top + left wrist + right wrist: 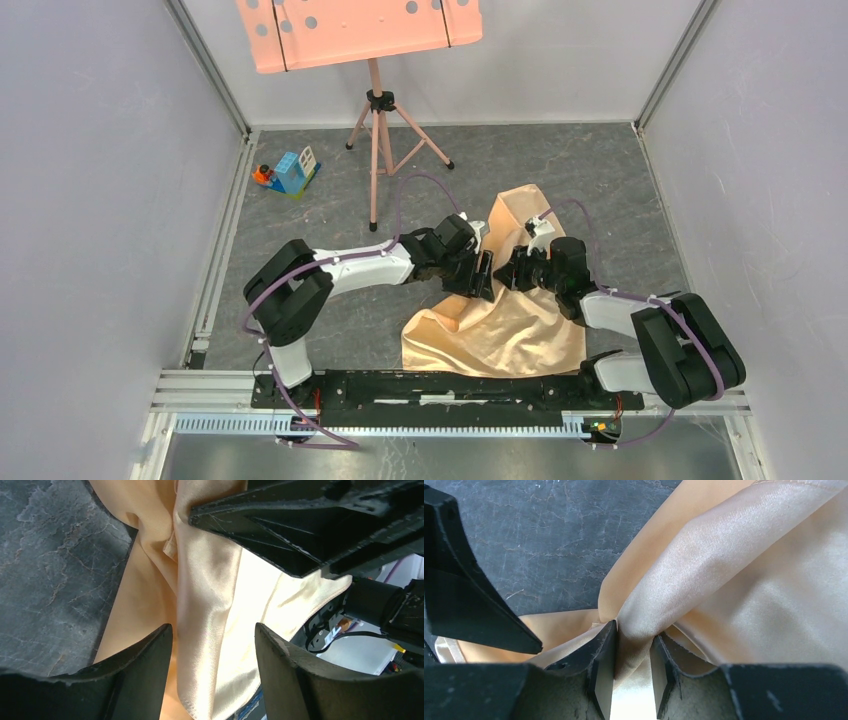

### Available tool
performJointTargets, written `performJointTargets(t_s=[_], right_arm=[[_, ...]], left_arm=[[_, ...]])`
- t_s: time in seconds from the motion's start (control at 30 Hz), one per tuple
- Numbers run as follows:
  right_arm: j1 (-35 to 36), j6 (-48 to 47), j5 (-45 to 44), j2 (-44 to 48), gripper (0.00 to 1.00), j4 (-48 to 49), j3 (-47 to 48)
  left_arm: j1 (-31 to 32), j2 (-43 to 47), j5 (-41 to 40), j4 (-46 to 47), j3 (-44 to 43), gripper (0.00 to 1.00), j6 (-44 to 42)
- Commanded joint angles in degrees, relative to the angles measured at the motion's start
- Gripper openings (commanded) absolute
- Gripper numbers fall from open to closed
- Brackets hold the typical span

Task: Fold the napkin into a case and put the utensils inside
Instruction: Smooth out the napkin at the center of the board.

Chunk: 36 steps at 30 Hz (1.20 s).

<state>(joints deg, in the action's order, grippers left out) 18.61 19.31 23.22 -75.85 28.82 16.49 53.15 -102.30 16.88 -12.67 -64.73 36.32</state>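
Napkin (500,340) lies heaped mid-surface (600,190) between both arms, and I read my right pincer (631,675) as nipping a raised fold that runs lengthwise through the wide left pincer (215,645) (jaws flanking, not gripping).

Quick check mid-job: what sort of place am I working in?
Probably a lab robot test cell: plain grey panel walls box in the dark tabletop, an aluminium rail runs along the near edge, and a music stand and toy blocks sit about.
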Motion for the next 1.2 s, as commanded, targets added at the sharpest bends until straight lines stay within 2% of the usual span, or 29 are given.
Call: performJointTargets(t_s=[0.0,0.07,0.2,0.3,0.37,0.43,0.5,0.53,0.6,0.63,0.73,0.77,0.83,0.87,0.9,0.93,1.0,1.03,1.1,1.17], right_arm=[[-0.4,0.9,1.7,1.5,0.35,1.1,0.0],[-0.4,1.5,1.9,2.0,0.35,0.7,0.2],[-0.6,3.3,2.1,3.0,0.37,-1.2,1.5],[-1.2,4.5,1.6,4.2,0.39,-2.9,2.3],[-1.8,5.0,-0.2,5.1,0.4,-5.4,3.3],[-2.4,5.1,-4.0,6.0,0.41,-9.5,4.7],[-3.0,4.9,-9.4,6.8,0.52,-13.5,5.8],[-3.2,4.7,-11.9,7.2,0.63,-15.1,6.1],[-3.6,4.2,-15.7,7.3,0.77,-16.9,6.2],[-3.8,3.9,-17.1,7.2,0.79,-17.4,6.2],[-4.6,3.7,-19.2,6.2,0.79,-17.7,5.9],[-4.9,3.8,-19.0,5.8,0.79,-17.5,5.7],[-5.1,3.9,-17.9,4.7,0.78,-17.0,5.8],[-5.2,4.0,-17.4,4.4,0.78,-16.7,5.7],[-5.3,4.2,-16.7,4.3,0.78,-16.1,5.4],[-5.4,4.3,-16.2,4.3,0.78,-15.3,4.9],[-5.5,4.4,-15.4,4.5,0.78,-14.2,4.2],[-5.5,4.3,-14.8,4.4,0.78,-13.9,4.1],[-5.6,3.7,-14.4,4.5,0.78,-14.0,4.1],[-5.8,2.9,-14.3,4.2,0.77,-14.3,4.1]], left_arm=[[0.7,-2.0,-1.4,2.0,-1.7,0.66,-2.1],[0.7,-3.2,-1.5,1.9,-2.8,0.62,-2.6],[0.7,-4.3,-4.4,-0.3,-5.4,0.44,-5.1],[0.6,-4.2,-8.3,-3.0,-7.5,0.27,-7.7],[0.5,-4.0,-10.9,-4.8,-9.0,0.07,-9.4],[0.5,-2.9,-15.5,-6.7,-9.9,0.02,-11.3],[0.4,-1.1,-23.0,-8.9,-11.1,0.02,-13.9],[0.4,-0.1,-27.8,-10.4,-12.1,0.02,-15.7],[0.3,1.1,-38.9,-13.1,-14.0,0.02,-18.3],[0.2,1.3,-44.4,-14.6,-15.1,0.02,-19.0],[-1.1,-0.7,-65.3,-18.9,-19.7,0.02,-19.2],[-1.1,-2.4,-75.3,-19.2,-21.0,0.02,-19.5],[-0.6,-6.7,-85.3,-19.7,-24.3,0.02,-22.0],[0.0,-8.9,-86.0,-20.9,-26.0,0.05,-22.6],[0.5,-10.3,-82.8,-21.5,-27.0,0.13,-23.5],[0.7,-11.4,-78.0,-23.8,-28.4,0.25,-22.8],[0.6,-11.7,-68.9,-26.4,-29.1,0.76,-21.1],[0.6,-10.9,-65.0,-27.1,-29.1,0.85,-20.5],[0.6,-7.7,-57.2,-26.7,-27.7,0.96,-20.2],[0.2,-4.3,-50.2,-25.4,-26.2,0.97,-20.3]])
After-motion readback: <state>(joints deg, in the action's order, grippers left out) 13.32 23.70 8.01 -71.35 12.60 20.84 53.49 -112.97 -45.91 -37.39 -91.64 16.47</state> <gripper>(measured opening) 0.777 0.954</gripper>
